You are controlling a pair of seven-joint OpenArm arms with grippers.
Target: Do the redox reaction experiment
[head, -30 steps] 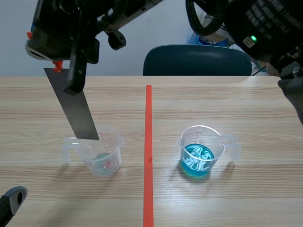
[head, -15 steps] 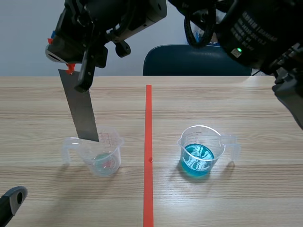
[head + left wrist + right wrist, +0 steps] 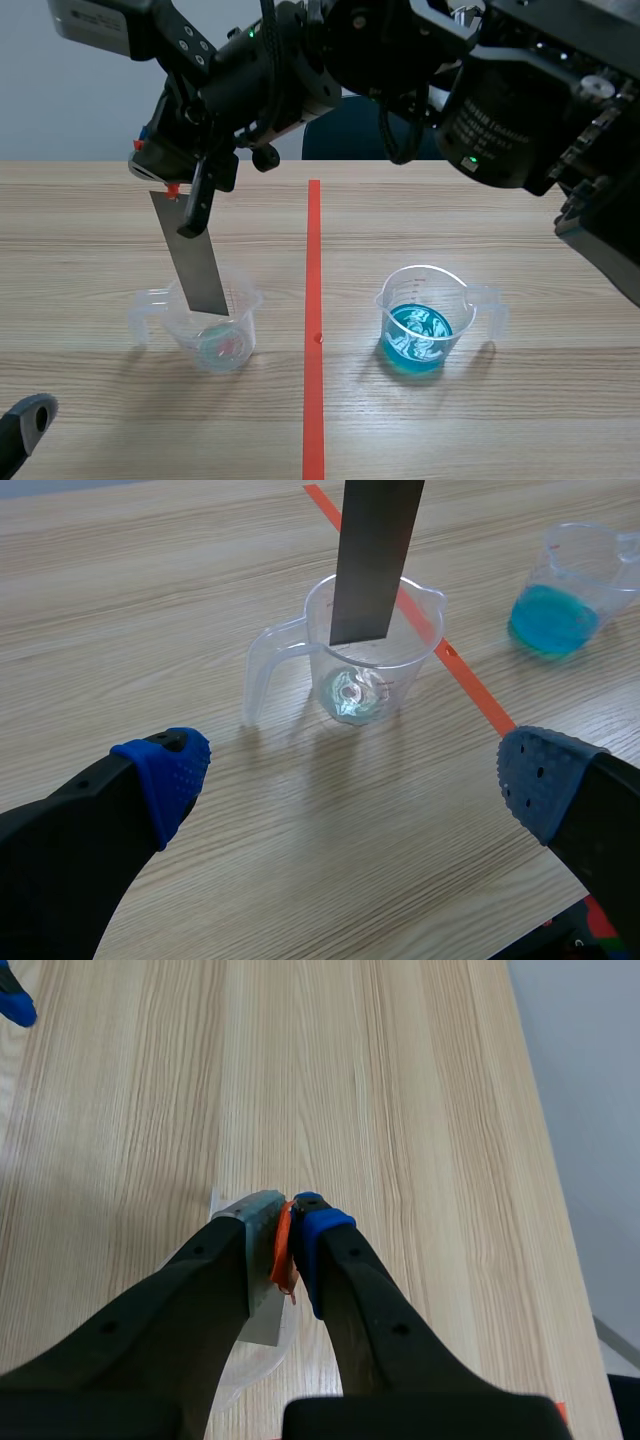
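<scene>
A grey metal strip hangs upright with its lower end inside the clear left beaker, which holds a little pale liquid. My right gripper, reaching across from the right, is shut on the strip's top end. In the right wrist view the right gripper pinches the strip above the beaker rim. A second beaker with blue liquid stands right of the tape line. My left gripper is open, low and in front of the left beaker; the strip dips into it.
An orange-red tape line runs down the table's middle between the two beakers. A dark blue chair back stands behind the far table edge. The blue-liquid beaker is ahead and to the side of my left gripper.
The right arm has shifted rightward and lowered, so the strip's bottom end has gone from the beaker's rim down into the beaker. The left gripper has stayed put.
</scene>
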